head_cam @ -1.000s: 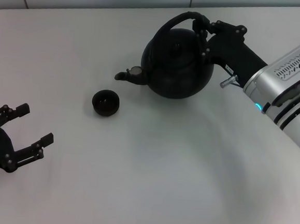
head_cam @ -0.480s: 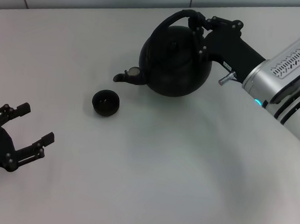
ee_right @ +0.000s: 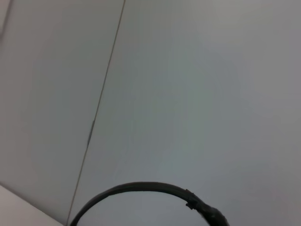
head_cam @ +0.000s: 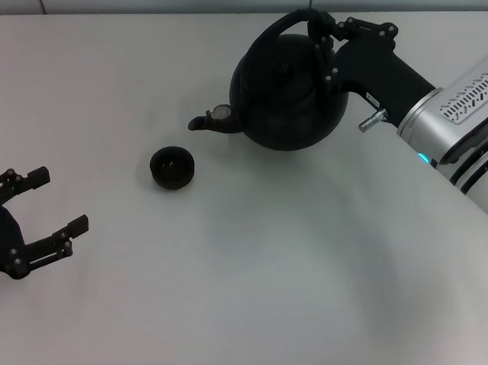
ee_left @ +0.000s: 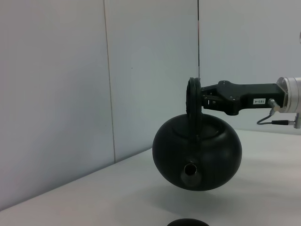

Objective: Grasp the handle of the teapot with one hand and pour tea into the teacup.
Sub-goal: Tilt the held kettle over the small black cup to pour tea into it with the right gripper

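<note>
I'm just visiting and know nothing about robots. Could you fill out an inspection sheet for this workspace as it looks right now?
Surface: plain white table, bare apart from the items below.
Teapot: round black teapot lifted clear of the table, as the left wrist view shows; its spout points toward the robot's left.
Handle: arched handle gripped at its right end.
Teacup: small dark teacup standing on the table, below and left of the spout, apart from it.
Clutter: nothing seen.
Right gripper: right gripper shut on the handle, holding the teapot up.
Left gripper: left gripper open, low at the table's left edge, holding nothing.
Cables: a short thin cable by the right wrist.
Surroundings: plain pale wall panels.
</note>
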